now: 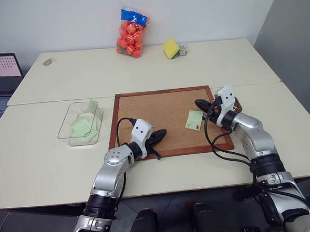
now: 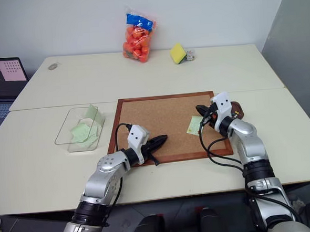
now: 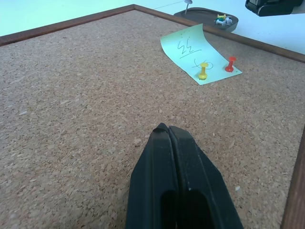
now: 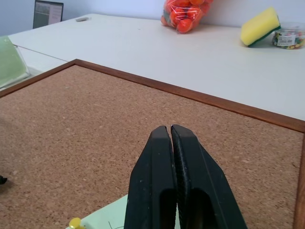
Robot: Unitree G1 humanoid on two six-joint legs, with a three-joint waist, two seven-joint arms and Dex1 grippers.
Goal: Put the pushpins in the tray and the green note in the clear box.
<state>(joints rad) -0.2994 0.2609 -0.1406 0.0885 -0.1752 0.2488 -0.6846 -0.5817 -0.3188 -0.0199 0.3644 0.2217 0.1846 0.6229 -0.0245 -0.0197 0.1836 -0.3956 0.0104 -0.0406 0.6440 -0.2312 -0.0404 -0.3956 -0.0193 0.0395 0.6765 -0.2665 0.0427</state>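
Pale tabletops [image 1: 42, 170] fill a white-walled room, with a wood-framed corkboard [image 1: 144, 116] lying at the centre. Nearest the camera, the left gripper [image 1: 160, 136] hovers over the board's near edge, its two black fingers pressed together and holding nothing. Farther in, a green note [image 3: 200, 59] lies on the cork toward the board's right side, fixed by two pushpins [image 3: 203, 70], one yellow and one red, standing in its near end; its far end curls up slightly and bears a scribble. The right gripper [image 1: 198, 104] hangs just above that note, fingers likewise closed and empty. Just off the board's right edge sits the dark tray [image 3: 207, 14], with a few small pins in it. To the board's left stands the clear box [image 1: 72, 132], green slips already inside. At the far edge of the table rest a bag of orange balls [image 1: 131, 36], a yellow sponge [image 1: 171, 47] and a small jar [image 4: 287, 38].
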